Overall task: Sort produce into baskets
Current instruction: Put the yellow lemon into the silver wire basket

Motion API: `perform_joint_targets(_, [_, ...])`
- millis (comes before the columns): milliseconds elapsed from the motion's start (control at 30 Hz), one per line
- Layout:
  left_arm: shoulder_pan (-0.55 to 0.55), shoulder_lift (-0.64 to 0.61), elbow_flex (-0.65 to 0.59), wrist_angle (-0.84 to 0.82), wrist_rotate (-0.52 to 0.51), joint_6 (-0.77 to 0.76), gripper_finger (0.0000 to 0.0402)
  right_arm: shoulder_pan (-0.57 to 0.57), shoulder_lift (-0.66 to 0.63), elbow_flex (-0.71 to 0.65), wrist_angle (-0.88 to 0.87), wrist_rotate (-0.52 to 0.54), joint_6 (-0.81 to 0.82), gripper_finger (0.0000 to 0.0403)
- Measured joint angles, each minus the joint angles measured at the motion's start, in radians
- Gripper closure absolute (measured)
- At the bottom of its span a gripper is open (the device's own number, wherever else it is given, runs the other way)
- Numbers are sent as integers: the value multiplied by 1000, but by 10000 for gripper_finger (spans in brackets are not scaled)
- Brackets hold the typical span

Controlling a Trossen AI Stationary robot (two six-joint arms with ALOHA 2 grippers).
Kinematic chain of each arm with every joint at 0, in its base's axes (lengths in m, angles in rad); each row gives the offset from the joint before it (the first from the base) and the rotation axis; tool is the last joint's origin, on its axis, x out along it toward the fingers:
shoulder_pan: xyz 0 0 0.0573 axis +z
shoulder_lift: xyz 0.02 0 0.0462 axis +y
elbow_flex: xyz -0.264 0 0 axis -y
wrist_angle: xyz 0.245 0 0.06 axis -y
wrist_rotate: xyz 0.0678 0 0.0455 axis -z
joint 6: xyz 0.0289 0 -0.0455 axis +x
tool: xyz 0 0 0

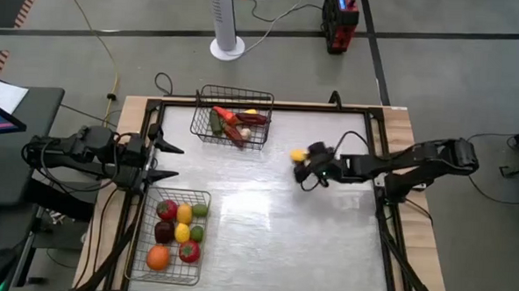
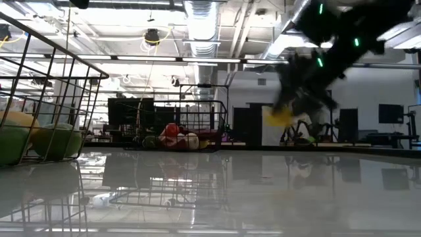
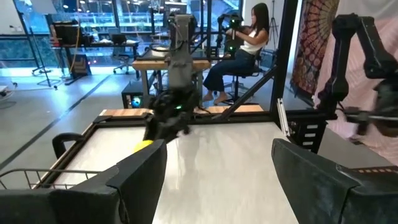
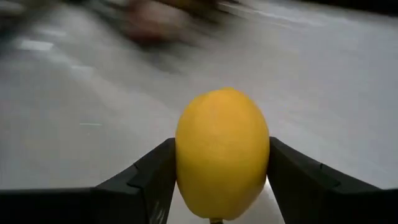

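Note:
My right gripper [image 1: 301, 162] is shut on a yellow lemon [image 4: 222, 152] above the table's middle right; the lemon also shows in the high view [image 1: 299, 154] and the low view [image 2: 279, 117]. My left gripper [image 1: 173, 162] is open and empty at the table's left edge, between the two wire baskets. The far basket [image 1: 233, 118] holds red, orange and purple produce. The near-left basket [image 1: 169, 235] holds several fruits: red, yellow, green and an orange one. My right gripper pinches the lemon between its two fingers, on the lemon's two opposite sides [image 4: 184, 163]. The fingers come from the table's right side. The lemon is lifted clear of the table.
The bare white tabletop [image 1: 273, 243] stretches between the baskets and the right arm. A wooden frame with black rails [image 1: 388, 212] runs round the table. A person sits at a desk in the room beyond, in the left wrist view [image 3: 239, 50].

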Motion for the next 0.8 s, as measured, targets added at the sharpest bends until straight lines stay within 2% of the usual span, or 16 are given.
perform_joint_targets(200, [0, 0, 0, 22, 1, -1, 123, 137, 17, 86, 355, -32, -201, 152])
perform_joint_targets(300, [0, 0, 0, 23, 0, 0, 123, 184, 56, 150, 430, -32, -278, 152])
perform_joint_targets(400, [0, 0, 0, 26, 1, 0, 123, 210, 130, 230, 414, -40, -312, 152])
perform_joint_targets(633, [0, 0, 0, 29, 1, 12, 123, 230, 413, 523, 414, -235, -445, 152])
perform_joint_targets(800, [0, 0, 0, 22, 1, 12, 123, 230, 602, 774, 407, -431, -523, 152])
